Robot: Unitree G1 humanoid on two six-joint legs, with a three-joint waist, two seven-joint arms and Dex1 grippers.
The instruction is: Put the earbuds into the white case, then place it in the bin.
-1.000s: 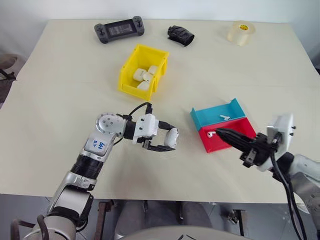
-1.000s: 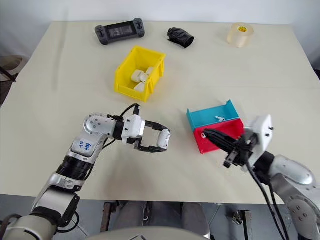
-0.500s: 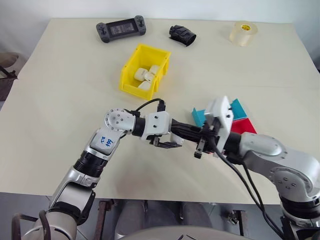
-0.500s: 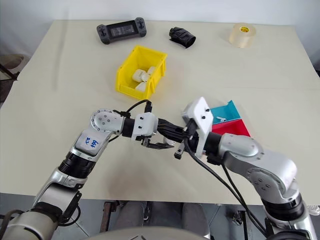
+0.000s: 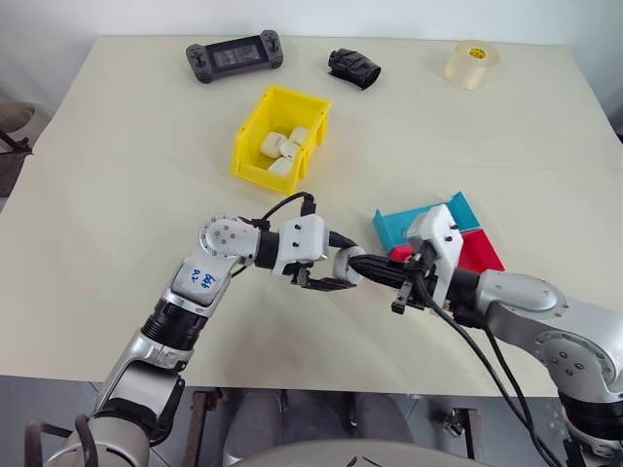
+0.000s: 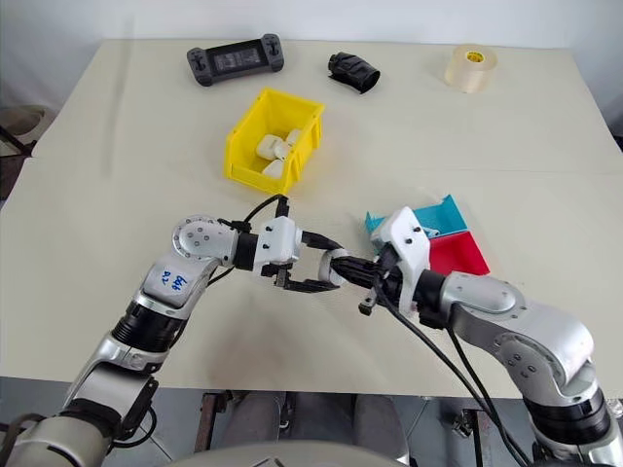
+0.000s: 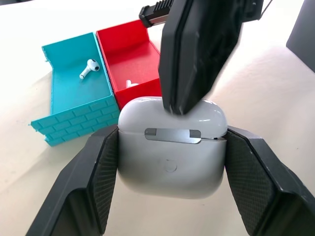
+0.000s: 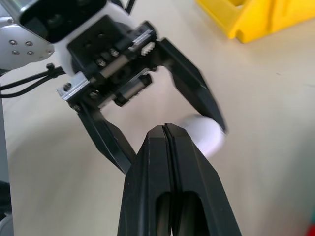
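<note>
A glossy, rounded white case (image 7: 172, 147) (lid shut, metal hinge strip showing) is clamped between the ribbed black pads of the left gripper (image 5: 336, 277) above the table (image 5: 117, 175). The right gripper (image 7: 189, 96), pressed closed, is touching its lid. One earbud (image 7: 87, 68) is seen in the teal tray (image 7: 69, 105), beside the red tray (image 7: 125, 51). The yellow bin (image 5: 251, 146) stands well apart, with several cases inside.

We see a broad cream table (image 5: 117, 175) under even light, pale wall (image 5: 58, 19) behind its far edge, grey floor (image 5: 321, 409) below the near edge
</note>
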